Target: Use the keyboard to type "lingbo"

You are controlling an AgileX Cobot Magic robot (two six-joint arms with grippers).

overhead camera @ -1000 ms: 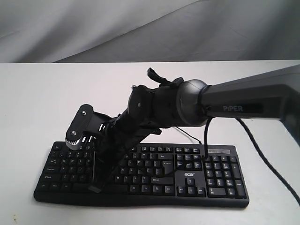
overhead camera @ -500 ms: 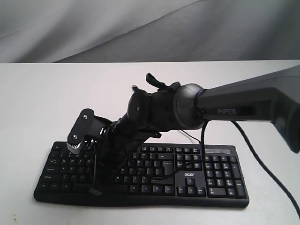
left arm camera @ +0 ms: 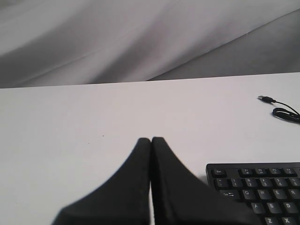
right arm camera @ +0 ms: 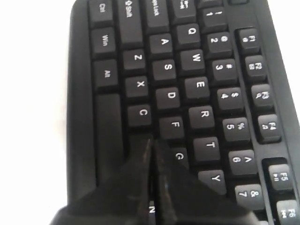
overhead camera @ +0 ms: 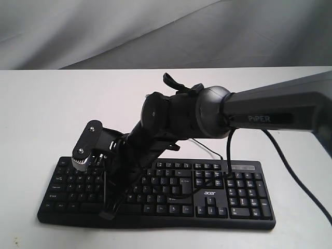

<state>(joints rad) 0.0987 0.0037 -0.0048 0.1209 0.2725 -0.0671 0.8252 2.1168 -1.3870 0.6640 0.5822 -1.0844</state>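
Note:
The black keyboard (overhead camera: pixel 207 195) with its white acer logo lies at the table's front. My right arm reaches across it to its left half, and the right gripper (overhead camera: pixel 107 213) points down at the front key rows. In the right wrist view the right gripper (right arm camera: pixel 152 140) is shut with nothing in it. Its tips lie over the bottom letter row just past the C key (right arm camera: pixel 139 114), beside F and G, and hide the key beneath. I cannot tell if they touch. The left gripper (left arm camera: pixel 151 139) is shut and empty over bare table beside the keyboard's (left arm camera: pixel 255 187) Esc corner.
The keyboard's thin black USB cable (left arm camera: pixel 285 112) lies loose on the white table (left arm camera: pixel 93 122) behind the keyboard, with its plug (left arm camera: pixel 263 98) free. A black arm cable (overhead camera: pixel 298 181) hangs over the number pad side. Grey cloth (overhead camera: pixel 155 31) backs the table.
The right arm shifted left half a second ago and has swung back right. Its fingertips sit slightly nearer the keyboard's front rows. The gripper stays shut.

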